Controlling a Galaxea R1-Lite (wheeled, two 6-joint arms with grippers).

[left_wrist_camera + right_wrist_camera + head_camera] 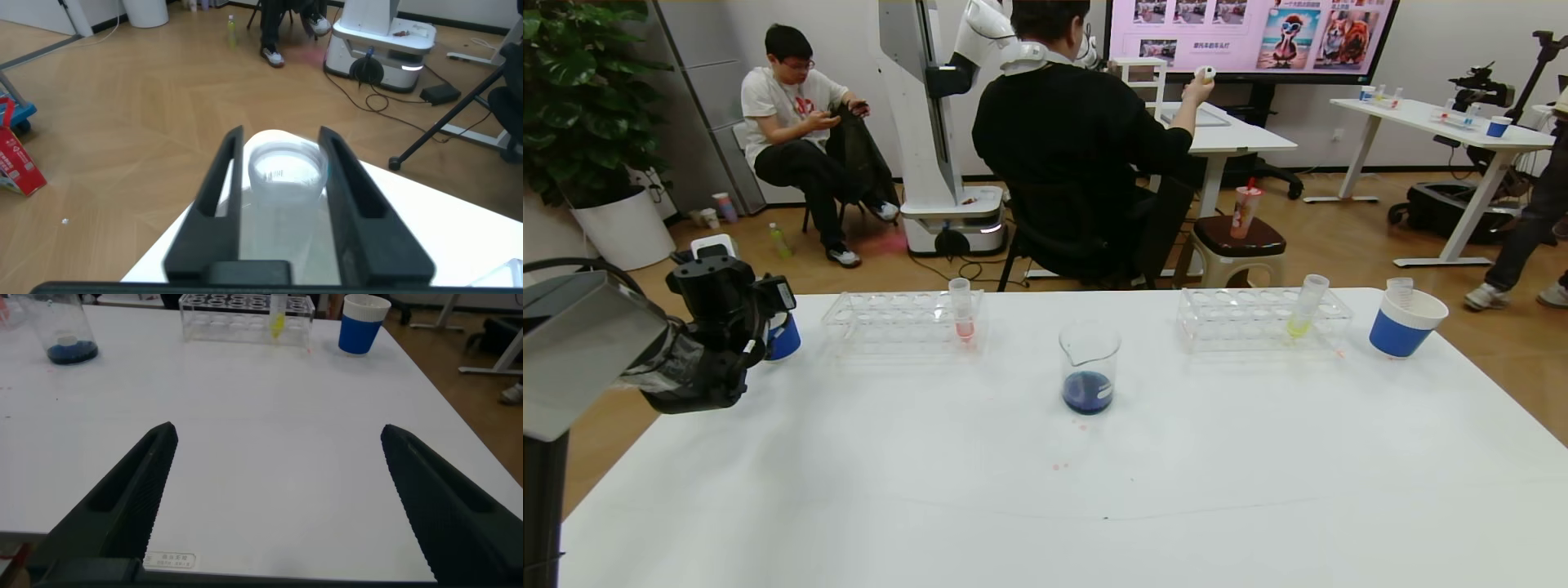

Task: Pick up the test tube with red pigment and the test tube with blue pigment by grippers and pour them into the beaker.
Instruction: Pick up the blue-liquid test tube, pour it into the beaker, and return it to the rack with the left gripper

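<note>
The left tool (737, 320) was seen at the far left corner of the white counter (1045, 490), raised over a blue-and-white paper cup (784, 336). In the left wrist view its two fingers (214, 189) were parted around the wide clear rim of a tube (284, 167), standing just beside that rim on both sides; whether they pressed on it could not be told. No liquid colour could be made out in that tube.

The right tool (278, 506) was seen only in its own wrist view, spread wide with nothing between its fingers, above the bare near-right part of the counter.

The beaker (1088, 366) stood at the counter's middle, with dark blue liquid in its bottom. To its left a clear rack (903, 322) held a tube of pink-red liquid (962, 309); to its right a second rack (1262, 318) held a tube of yellow-green liquid (1305, 306). Another paper cup (1405, 320), with a clear tube standing in it, was placed at the far right.
</note>
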